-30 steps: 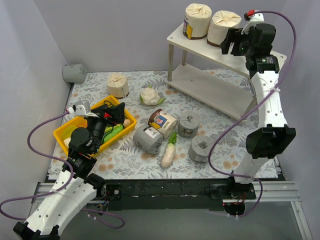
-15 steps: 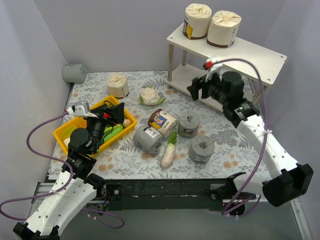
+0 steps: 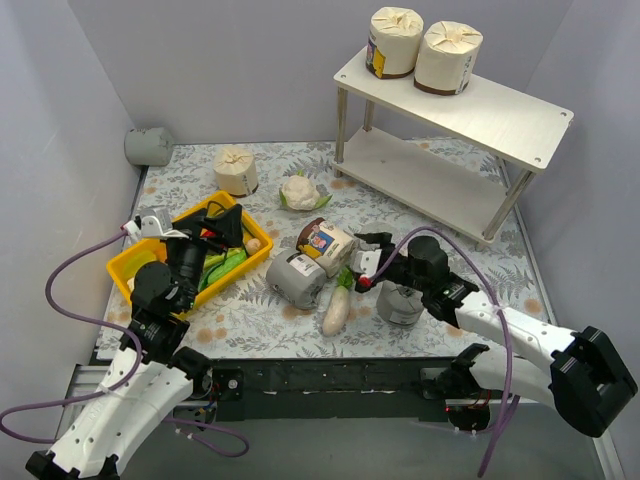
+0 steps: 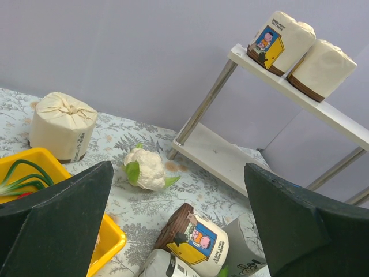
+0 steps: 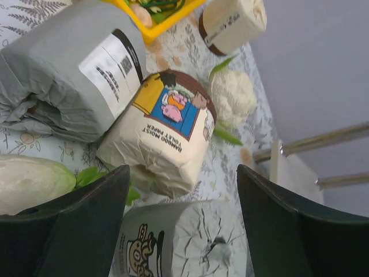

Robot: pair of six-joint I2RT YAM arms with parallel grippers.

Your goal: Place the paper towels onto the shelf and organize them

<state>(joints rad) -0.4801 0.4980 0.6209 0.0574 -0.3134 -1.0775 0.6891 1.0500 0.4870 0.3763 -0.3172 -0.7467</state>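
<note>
— Looking at the two-tier pale wooden shelf (image 3: 505, 112) on its thin metal legs, what sits on it?
— Two cream wrapped paper towel rolls with brown bands stand upright and touching at the left end of its top board. They are the cartoon-labelled roll (image 3: 393, 42) and the plain cream roll (image 3: 448, 57)
— And the other rolls?
— All on the flowered surface (image 3: 250, 310), left of the shelf or in front of it. A third cream roll (image 3: 236, 170) stands upright well to the shelf's left. A grey wrapped roll (image 3: 148, 146) lies on its side farther left, in the back corner. A white cauliflower with green leaves (image 3: 298, 192) lies between that cream roll and the shelf. In front of the shelf's left legs a second labelled cream roll (image 3: 326, 243) lies on its side, touching a grey roll with a white sticker (image 3: 296, 279). A long white radish (image 3: 335, 310) lies just beside them
— The right pincer?
— The right pincer (image 5: 181, 173) is low in front of the shelf, fingers apart. An upright grey roll with a pleated top (image 5: 173, 242) shows between them, and I cannot tell whether they touch it. Another grey roll (image 3: 403, 303) stands beside it, partly under the arm
— The left?
— The left pincer (image 4: 179, 167) is spread wide above the far corner of the yellow plastic tray (image 3: 130, 265), well left of the shelf
</note>
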